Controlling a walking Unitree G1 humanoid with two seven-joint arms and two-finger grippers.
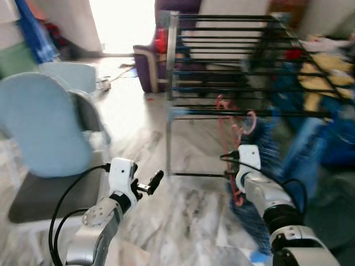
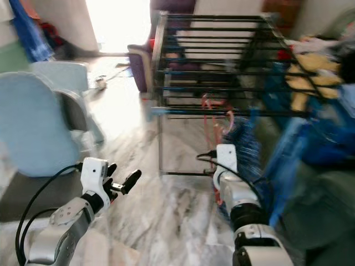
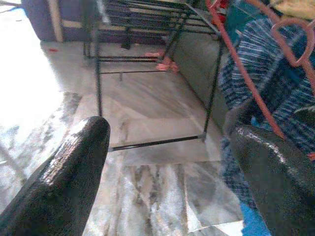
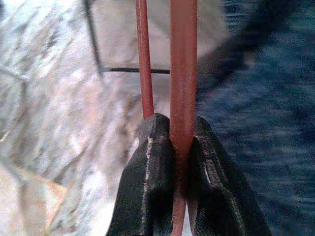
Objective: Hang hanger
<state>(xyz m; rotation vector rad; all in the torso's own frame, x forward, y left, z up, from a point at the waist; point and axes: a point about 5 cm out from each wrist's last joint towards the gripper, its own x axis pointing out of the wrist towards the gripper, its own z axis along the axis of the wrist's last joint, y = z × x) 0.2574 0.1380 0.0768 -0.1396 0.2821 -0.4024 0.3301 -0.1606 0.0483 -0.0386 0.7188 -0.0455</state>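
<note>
Right end effector (image 4: 179, 162) clamped on red hanger (image 1: 228, 130), fingers (image 4: 147, 172) pinching thin bar low down so hook end stays free, pointing up at black drying rack (image 1: 233, 61); hook reaches near rack's front rail, contact unclear through blur
Right arm raised forward, hanger upright ahead of blue striped cloth (image 1: 272, 149)
Left end effector (image 1: 147, 184) empty, fingers apart, arm forward and low over marble floor (image 1: 183, 216), blue chair (image 1: 41, 127) at its left
</note>
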